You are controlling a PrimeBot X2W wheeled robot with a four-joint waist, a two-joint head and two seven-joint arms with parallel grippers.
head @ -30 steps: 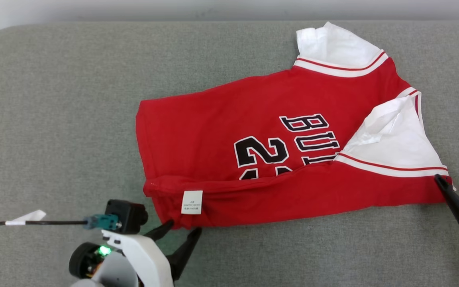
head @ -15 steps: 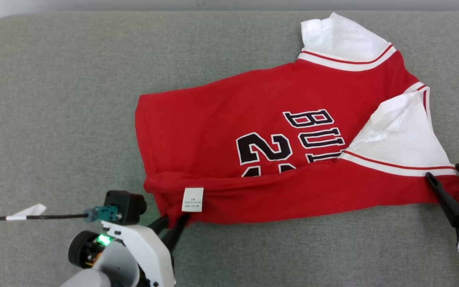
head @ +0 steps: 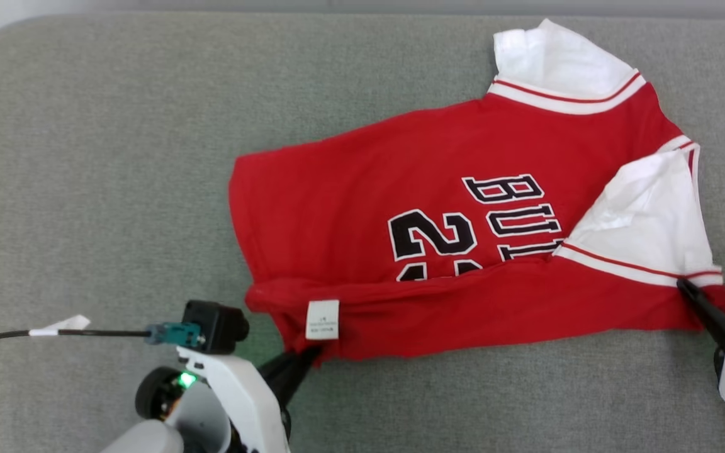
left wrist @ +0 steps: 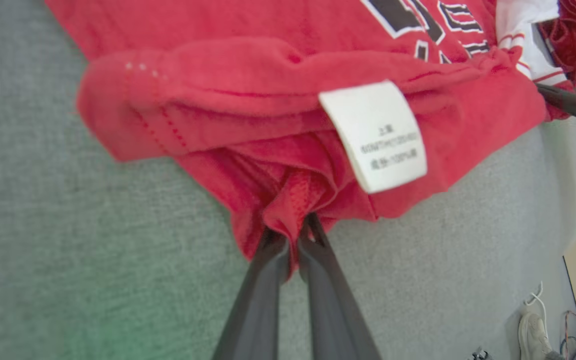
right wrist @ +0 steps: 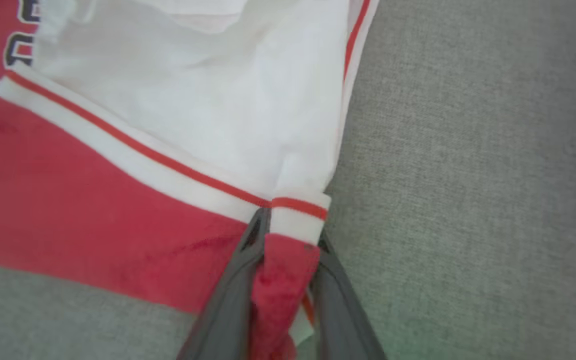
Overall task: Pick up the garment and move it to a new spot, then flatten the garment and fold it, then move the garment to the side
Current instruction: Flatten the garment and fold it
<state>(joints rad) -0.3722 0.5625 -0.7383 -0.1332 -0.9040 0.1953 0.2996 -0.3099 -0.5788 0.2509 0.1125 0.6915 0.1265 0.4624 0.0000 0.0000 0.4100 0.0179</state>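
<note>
At the near hem corner, the left fingers (left wrist: 260,300) were clenched on a bunched fold of the red garment (head: 400,189), just beside its white care label (left wrist: 378,135). The right fingers (right wrist: 235,300) gripped the shoulder edge at the red-and-white trim, with cloth pinched between them. The garment lay spread on the grey fabric surface (head: 85,157), partly folded over along its near edge, black numerals up. White sleeves lay toward the robot's right, hem toward its left.
</note>
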